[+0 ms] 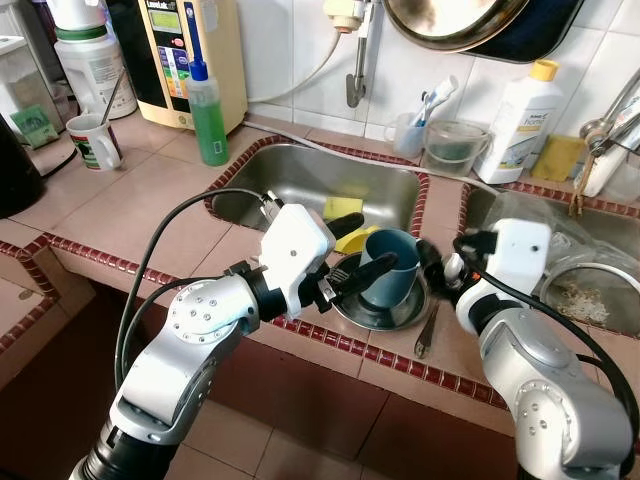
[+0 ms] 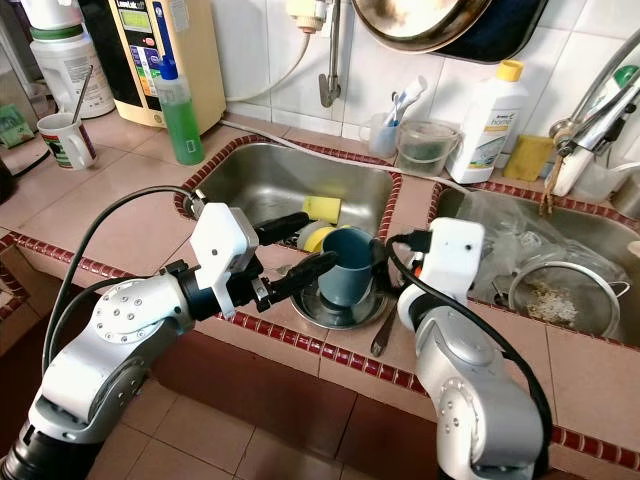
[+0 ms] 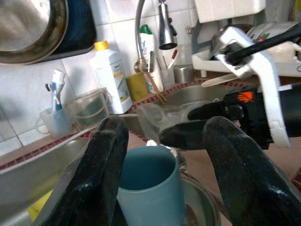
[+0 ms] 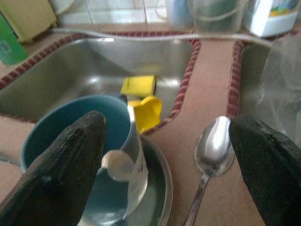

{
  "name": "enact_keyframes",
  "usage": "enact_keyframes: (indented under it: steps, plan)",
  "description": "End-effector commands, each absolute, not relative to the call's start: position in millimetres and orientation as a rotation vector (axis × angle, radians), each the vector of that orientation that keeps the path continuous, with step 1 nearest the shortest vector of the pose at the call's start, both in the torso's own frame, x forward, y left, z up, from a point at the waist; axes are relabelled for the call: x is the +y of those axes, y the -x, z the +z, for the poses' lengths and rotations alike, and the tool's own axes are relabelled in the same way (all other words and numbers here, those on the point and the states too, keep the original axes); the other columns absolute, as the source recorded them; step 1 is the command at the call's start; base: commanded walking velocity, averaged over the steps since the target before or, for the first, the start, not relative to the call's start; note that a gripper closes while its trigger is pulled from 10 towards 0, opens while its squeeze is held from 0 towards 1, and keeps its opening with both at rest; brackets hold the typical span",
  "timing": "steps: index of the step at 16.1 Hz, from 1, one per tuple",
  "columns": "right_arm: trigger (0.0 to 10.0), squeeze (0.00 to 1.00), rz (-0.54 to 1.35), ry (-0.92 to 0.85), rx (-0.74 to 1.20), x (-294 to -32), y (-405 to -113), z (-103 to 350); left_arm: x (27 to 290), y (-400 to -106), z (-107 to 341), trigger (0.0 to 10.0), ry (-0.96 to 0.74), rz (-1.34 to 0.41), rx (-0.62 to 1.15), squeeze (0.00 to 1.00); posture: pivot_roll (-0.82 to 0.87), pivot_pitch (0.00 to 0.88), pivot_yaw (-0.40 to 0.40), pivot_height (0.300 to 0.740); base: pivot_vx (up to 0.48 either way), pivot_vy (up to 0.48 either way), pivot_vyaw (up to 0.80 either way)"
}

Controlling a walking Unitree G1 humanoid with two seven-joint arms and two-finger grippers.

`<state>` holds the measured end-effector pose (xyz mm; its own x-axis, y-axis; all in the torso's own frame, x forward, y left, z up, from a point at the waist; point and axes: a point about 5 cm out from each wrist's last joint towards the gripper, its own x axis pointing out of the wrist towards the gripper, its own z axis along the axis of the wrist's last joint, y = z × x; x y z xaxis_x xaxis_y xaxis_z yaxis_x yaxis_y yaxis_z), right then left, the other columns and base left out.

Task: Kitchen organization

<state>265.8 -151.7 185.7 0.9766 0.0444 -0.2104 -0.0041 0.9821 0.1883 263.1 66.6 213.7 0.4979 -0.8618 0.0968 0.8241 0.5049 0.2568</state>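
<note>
A blue mug [image 1: 392, 266] stands upright in a shallow steel bowl [image 1: 400, 318] on the tiled counter at the near corner of the left sink [image 1: 300, 180]. My left gripper [image 1: 376, 240] is open at the mug's left side, one finger [image 3: 101, 165] close to its wall. From the right, my right gripper [image 4: 165, 121] is open too, its fingers spread wide beside the mug [image 4: 80, 136]. A steel spoon [image 4: 211, 150] lies on the counter just right of the bowl. The mug is empty.
A yellow sponge [image 1: 343, 207] lies in the left sink, and a strainer [image 1: 595, 290] and clear plastic in the right one. A green soap bottle [image 1: 208, 112], a white mug [image 1: 93, 140], a cup of toothbrushes [image 1: 410, 130] and a white bottle [image 1: 518, 120] stand behind.
</note>
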Motion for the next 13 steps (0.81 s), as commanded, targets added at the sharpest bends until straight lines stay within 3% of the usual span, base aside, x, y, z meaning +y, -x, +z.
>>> enact_keyframes:
  steps: [1,13]
  plan:
    - [10.0,0.00,0.019,-0.190,0.208,-155,-265,195,64,-258,216,10.0,-0.204,-1.056,-0.243,0.00,-0.08,0.004,-0.031,0.740,0.000,0.000,0.00]
    - [10.0,0.00,0.112,-0.287,0.339,-166,-303,208,61,-253,219,10.0,-0.218,-1.058,-0.264,0.00,-0.07,0.038,-0.055,0.740,0.000,0.000,0.00]
